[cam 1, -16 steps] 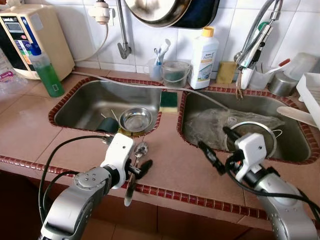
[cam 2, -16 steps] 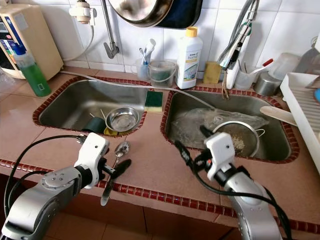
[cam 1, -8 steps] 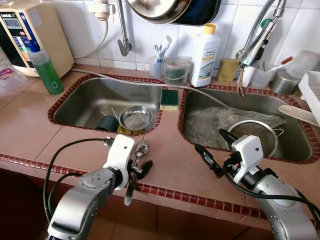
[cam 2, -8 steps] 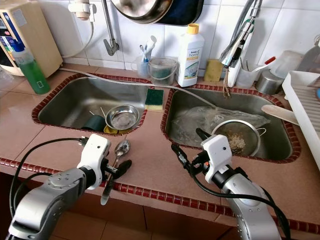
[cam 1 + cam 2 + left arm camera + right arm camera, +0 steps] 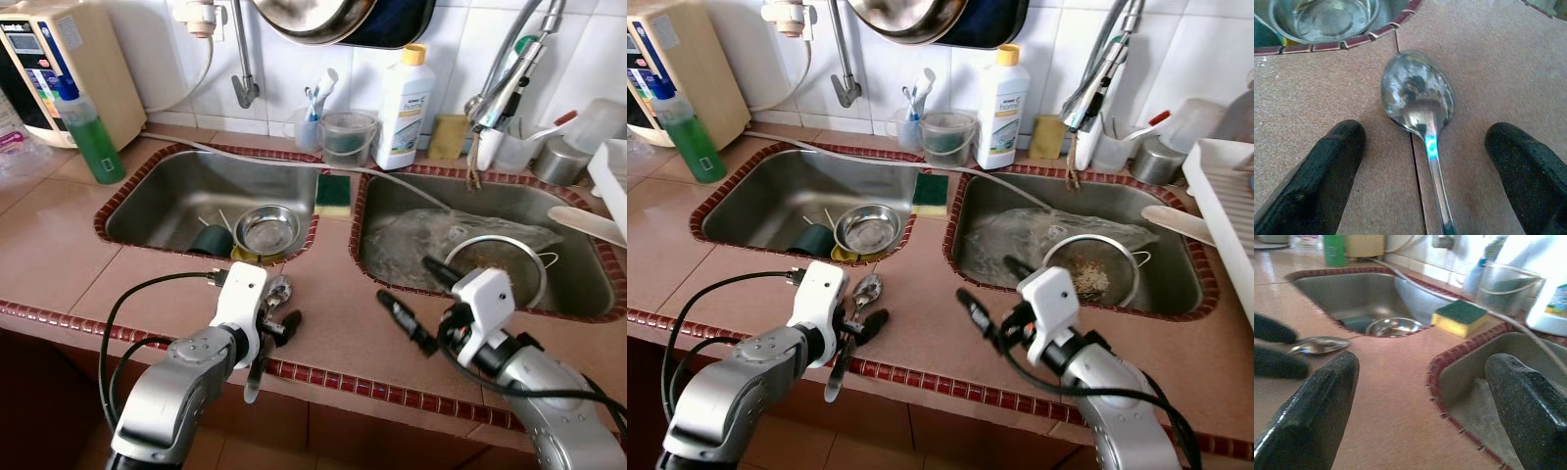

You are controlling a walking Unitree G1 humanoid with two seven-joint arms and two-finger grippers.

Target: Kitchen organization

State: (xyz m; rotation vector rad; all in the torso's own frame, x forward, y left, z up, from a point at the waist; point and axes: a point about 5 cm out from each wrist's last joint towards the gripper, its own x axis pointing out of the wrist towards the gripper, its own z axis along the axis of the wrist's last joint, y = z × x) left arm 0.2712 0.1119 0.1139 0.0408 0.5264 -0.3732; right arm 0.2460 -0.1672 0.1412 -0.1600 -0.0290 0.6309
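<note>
reaching low over the front edge of the pink tiled counter (image 5: 59, 255), the left gripper (image 5: 1425, 161) had its two black fingers (image 5: 1327, 171) spread wide on either side of a shiny steel spoon (image 5: 1419, 100), not touching it. the spoon lay flat on the counter, bowl up and pointing toward the left steel sink (image 5: 167, 201), where a small round steel bowl (image 5: 266, 229) sat. the right gripper (image 5: 412, 302) hovered over the counter beside the right sink (image 5: 578, 284), its fingers (image 5: 1317, 401) also spread apart, holding nothing.
</note>
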